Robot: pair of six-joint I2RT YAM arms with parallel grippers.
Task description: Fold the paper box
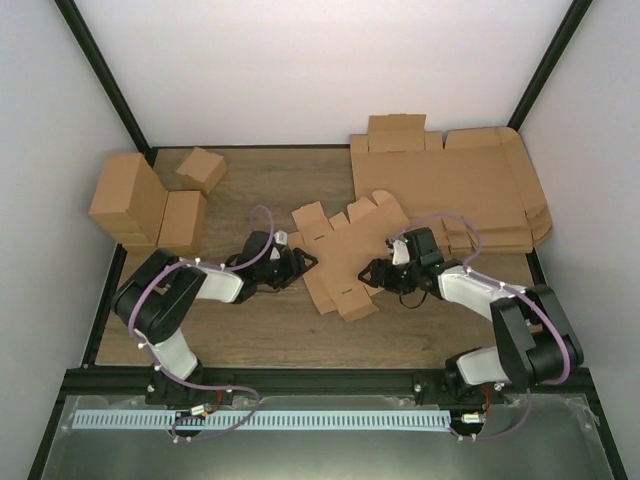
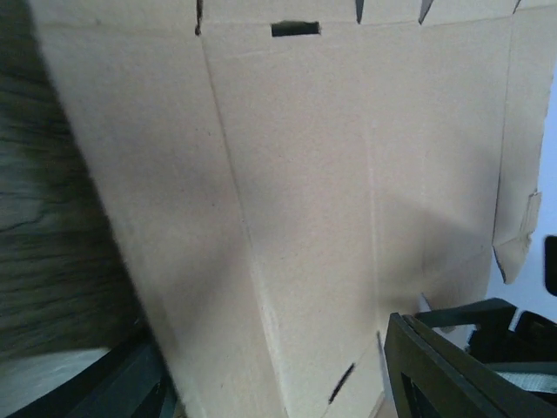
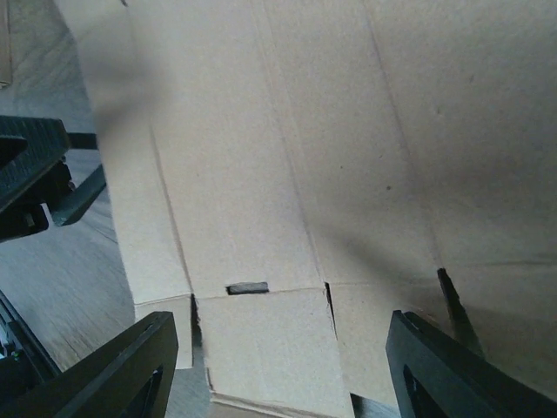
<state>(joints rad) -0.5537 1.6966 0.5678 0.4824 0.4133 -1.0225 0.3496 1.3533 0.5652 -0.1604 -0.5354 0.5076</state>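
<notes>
The paper box [image 1: 340,255] is a brown die-cut piece with flaps and slots, lying mostly flat in the middle of the table. My left gripper [image 1: 297,262] is at its left edge and my right gripper [image 1: 372,272] at its right side. In the left wrist view the cardboard [image 2: 313,192] fills the frame; the left gripper [image 2: 278,383] is open, with its fingers [image 2: 452,357] wide apart on either side of the sheet. In the right wrist view the right gripper [image 3: 287,374] is open over a slotted flap [image 3: 270,340], with its fingers [image 3: 117,370] well apart.
A thick pile of flat cardboard sheets [image 1: 450,185] lies at the back right. A group of blocky brown boxes [image 1: 150,205] stands at the back left. A black frame [image 1: 300,375] runs along the table's near edge.
</notes>
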